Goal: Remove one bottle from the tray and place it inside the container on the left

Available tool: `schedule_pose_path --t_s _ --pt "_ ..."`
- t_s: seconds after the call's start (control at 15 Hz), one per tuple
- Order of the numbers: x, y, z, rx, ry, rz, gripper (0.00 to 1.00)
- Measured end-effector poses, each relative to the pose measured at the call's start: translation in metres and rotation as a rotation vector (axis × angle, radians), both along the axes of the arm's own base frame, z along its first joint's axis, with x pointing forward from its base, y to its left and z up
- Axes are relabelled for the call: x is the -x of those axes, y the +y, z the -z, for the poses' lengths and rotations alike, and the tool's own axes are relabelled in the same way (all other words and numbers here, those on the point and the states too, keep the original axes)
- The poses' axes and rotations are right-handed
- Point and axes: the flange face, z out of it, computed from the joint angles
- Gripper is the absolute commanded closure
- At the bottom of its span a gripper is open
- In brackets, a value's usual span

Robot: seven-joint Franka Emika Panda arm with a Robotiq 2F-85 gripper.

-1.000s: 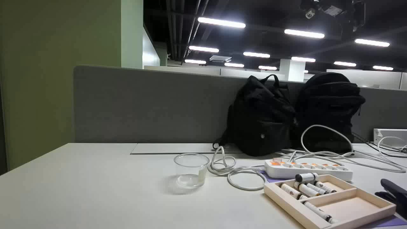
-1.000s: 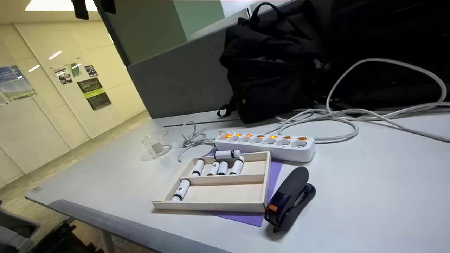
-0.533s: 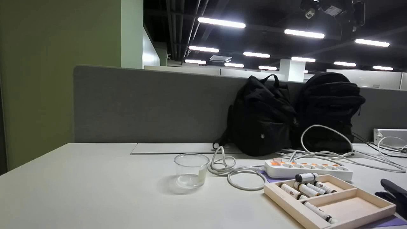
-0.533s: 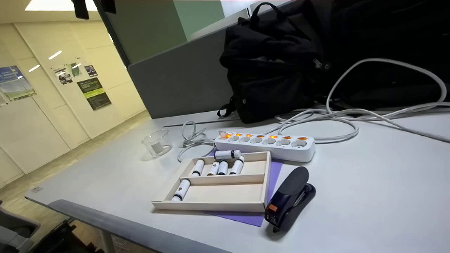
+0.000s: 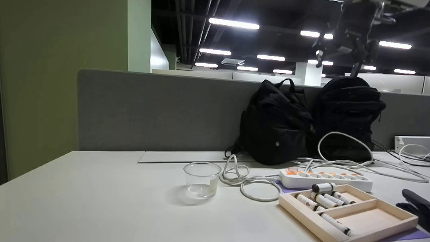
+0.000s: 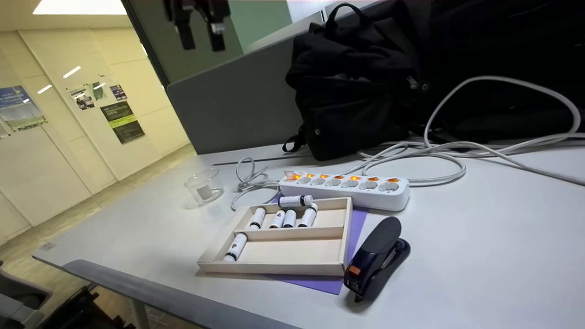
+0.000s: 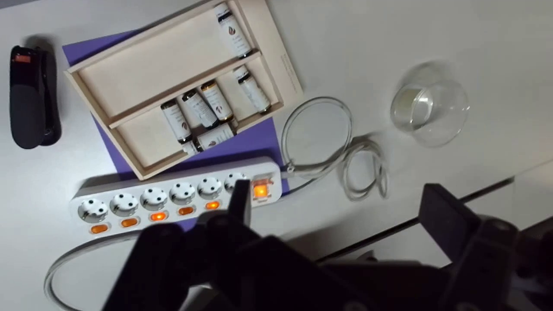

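Hanging well above the worktop [image 7: 354, 39], jaws spread wide, nothing between them. Easiest pick is probably the bottle [image 7: 233, 34] lying apart from the rest in the tray [image 7: 160, 65]: upper left of the jaws in the wrist view, long axis steep across their closing line, so I'd guess a modest wrist twist squares it up. Clear cup [image 7: 432, 114] sits to upper right, well apart, no bottle inside.

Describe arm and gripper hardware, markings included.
The gripper is black, with jointed links and two fingers ending in flat, rectangular pads. Of the arm, an exterior view shows little: apparently a pale grey casing edge. No markings are legible.
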Motion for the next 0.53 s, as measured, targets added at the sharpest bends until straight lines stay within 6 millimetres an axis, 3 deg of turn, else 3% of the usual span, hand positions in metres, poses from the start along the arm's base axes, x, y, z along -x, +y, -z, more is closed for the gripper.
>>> schedule_pose_path --t_s 0.27,0.33,0.53 --pt "-0.007 -0.023 0.089 0.003 -0.011 0.145 0.00" --pt "-0.008 -0.023 0.093 0.003 -0.003 0.141 0.00" --pt "-0.009 -0.022 0.080 0.003 -0.026 0.136 0.00"
